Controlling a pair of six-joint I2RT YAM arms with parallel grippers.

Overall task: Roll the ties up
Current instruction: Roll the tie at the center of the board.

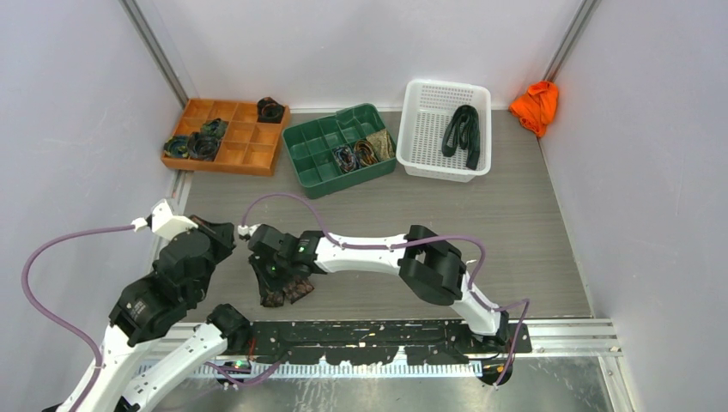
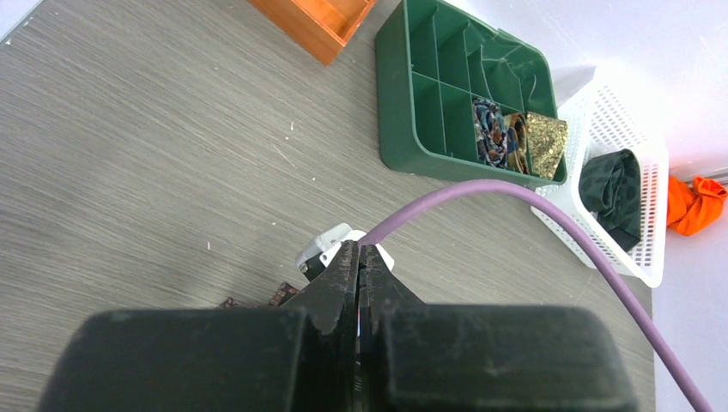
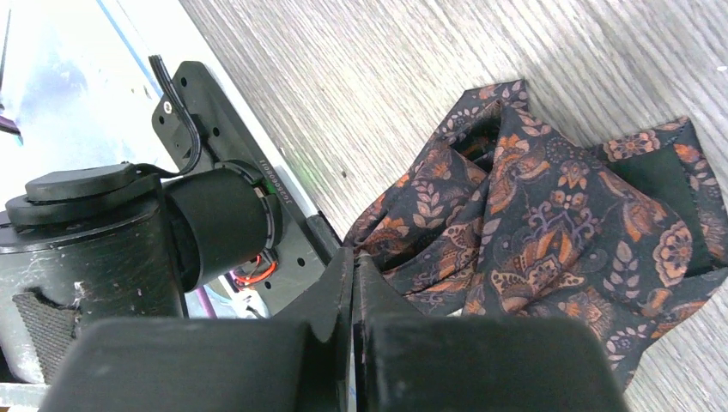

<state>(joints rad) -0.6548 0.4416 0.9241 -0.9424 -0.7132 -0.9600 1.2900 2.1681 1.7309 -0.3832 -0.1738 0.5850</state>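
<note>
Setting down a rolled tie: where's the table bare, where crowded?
Bare: table in front of the green tray, and the right side before the white basket. Crowded: near left, left gripper and right gripper by the paisley tie.

- A short line of white characters is running along the flat black plate beside the motor of an arm joint at the near edge of the table [image 3: 386, 77], seen in the right wrist view. It is sitting turned and too small to read.
- No other text, label, brand or number is showing legibly in any view.
</note>
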